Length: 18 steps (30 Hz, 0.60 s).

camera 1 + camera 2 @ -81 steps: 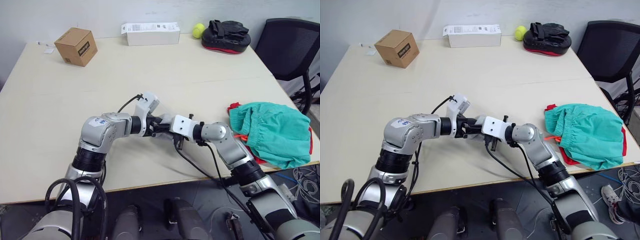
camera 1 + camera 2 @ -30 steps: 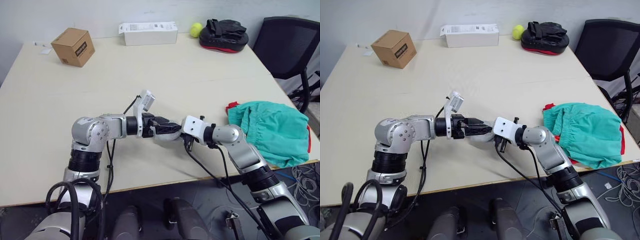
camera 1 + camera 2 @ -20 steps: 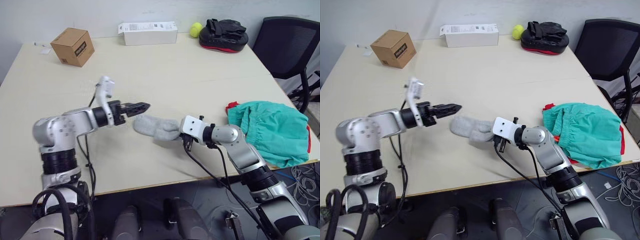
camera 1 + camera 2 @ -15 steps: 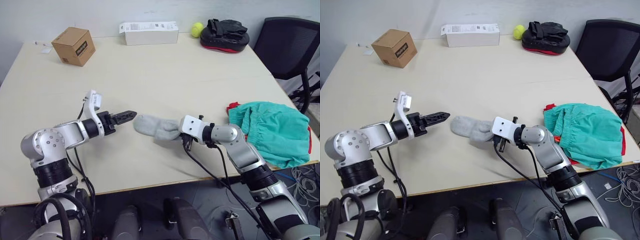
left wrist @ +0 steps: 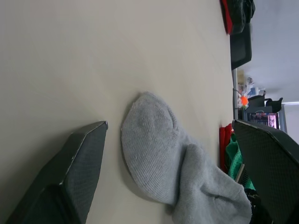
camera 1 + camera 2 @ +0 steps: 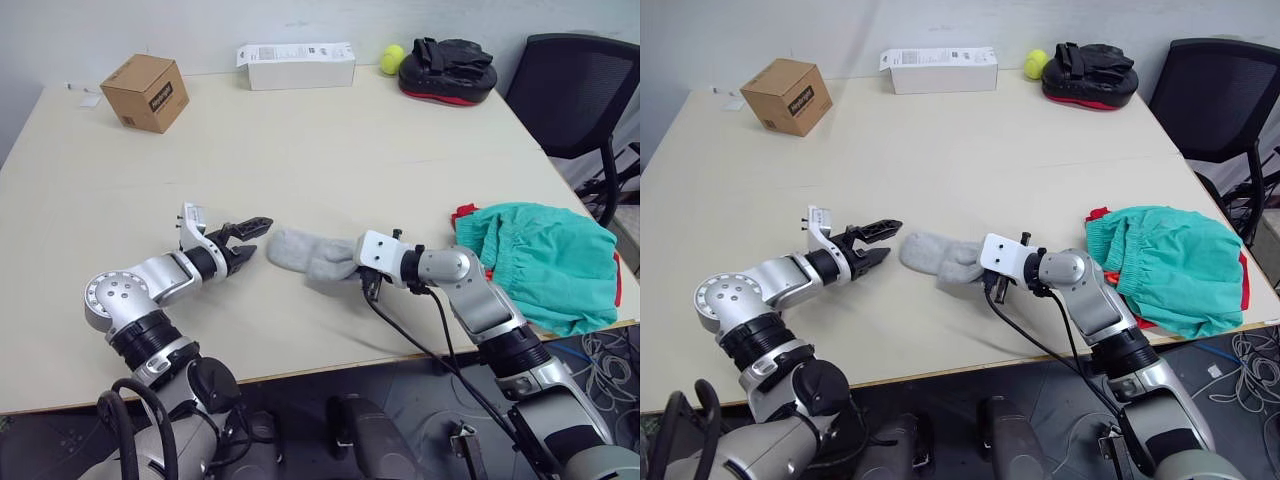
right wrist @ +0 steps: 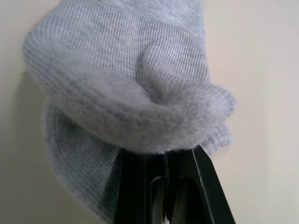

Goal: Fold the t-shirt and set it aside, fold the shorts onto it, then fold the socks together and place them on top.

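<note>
Socks [image 6: 310, 256] released by left claw [image 6: 250, 243], right claw [image 7: 156, 175] still gripping

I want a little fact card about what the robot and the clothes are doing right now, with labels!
socks: grey pair lying mid-table, one end pinched by the right gripper
right gripper: shut on the socks
left gripper: open, empty, tips beside the toe end of the socks, not touching
shorts: teal, piled at the table's right edge
t-shirt: red, under the shorts, only its edges showing
table: beige
far edge: cardboard box, white box, yellow-green ball, black and red pad
</note>
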{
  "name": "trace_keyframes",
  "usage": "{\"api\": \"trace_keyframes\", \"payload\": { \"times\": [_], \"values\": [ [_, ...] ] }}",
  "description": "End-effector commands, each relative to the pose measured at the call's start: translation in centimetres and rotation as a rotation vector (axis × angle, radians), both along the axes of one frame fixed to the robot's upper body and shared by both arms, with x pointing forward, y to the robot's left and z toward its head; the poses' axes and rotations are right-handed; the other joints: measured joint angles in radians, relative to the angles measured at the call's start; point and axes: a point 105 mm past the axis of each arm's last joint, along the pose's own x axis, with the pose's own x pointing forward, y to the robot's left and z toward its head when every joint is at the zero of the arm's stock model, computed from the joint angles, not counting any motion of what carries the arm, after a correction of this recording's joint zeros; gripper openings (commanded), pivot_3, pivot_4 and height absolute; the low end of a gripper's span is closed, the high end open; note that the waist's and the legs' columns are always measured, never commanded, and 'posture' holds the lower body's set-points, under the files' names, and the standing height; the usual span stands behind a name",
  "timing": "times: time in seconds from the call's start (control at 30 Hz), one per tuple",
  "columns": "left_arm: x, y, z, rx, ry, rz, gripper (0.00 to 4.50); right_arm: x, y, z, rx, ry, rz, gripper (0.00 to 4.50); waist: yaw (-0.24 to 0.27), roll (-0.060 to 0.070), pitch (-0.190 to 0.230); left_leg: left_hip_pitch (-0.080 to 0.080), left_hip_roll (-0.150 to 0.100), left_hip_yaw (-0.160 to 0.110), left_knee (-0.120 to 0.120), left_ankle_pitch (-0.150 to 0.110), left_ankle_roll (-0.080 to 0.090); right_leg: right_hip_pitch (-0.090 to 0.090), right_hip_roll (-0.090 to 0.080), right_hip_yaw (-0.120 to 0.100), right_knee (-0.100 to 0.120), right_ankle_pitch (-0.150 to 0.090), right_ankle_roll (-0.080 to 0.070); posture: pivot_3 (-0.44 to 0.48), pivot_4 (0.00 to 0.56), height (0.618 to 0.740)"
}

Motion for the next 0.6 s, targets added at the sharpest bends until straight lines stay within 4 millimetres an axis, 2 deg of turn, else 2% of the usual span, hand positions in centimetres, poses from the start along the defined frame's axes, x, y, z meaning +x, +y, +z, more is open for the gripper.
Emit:
{"api": "trace_keyframes", "payload": {
  "times": [0.03, 0.17, 0.27, 0.5, 0.6],
  "values": [
    [0.1, -1.5, -1.1, 0.022, 0.071, -0.07, 4.48, -0.2, 0.1, -0.5, -0.009, 0.017, 0.003, 0.0, 0.0, 0.0, 0.0, 0.0, 0.0, 0.0, 0.0, 0.0, 0.0, 0.0, 0.0, 0.0, 0.0, 0.0, 0.0, 0.0, 0.15, 0.74],
    [0.4, -2.6, -1.5, 0.077, 0.105, -0.143, 4.48, -0.3, 0.1, -0.6, -0.009, 0.018, 0.001, 0.0, 0.006, 0.0, 0.0, 0.0, -0.001, -0.001, 0.001, 0.001, 0.0, 0.001, 0.0, 0.0, 0.0, 0.0, 0.0, 0.0, 0.15, 0.74],
    [0.5, -3.3, -1.0, 0.099, 0.097, -0.206, 3.96, -0.4, 0.2, -0.7, -0.006, 0.017, -0.002, 0.0, 0.007, 0.0, 0.0, 0.0, -0.001, -0.001, 0.001, 0.001, 0.0, 0.001, -0.001, 0.0, 0.0, 0.0, 0.0, 0.0, 0.15, 0.74],
    [0.5, -3.3, -0.1, 0.134, 0.075, -0.283, 1.67, -0.5, 0.2, -0.8, -0.003, 0.016, -0.007, 0.0, 0.005, 0.0, 0.0, 0.0, 0.0, 0.0, 0.0, 0.001, -0.001, 0.0, -0.001, -0.001, 0.0, 0.0, 0.0, 0.0, 0.15, 0.74],
    [0.7, -2.8, 1.1, 0.152, 0.034, -0.303, 0.7, -0.5, 0.4, -0.8, 0.003, 0.012, -0.008, 0.0, -0.001, 0.0, 0.0, -0.001, 0.0, 0.0, -0.001, 0.001, -0.001, -0.001, -0.001, -0.001, 0.0, 0.0, 0.0, 0.0, 0.15, 0.74]
  ]
}}
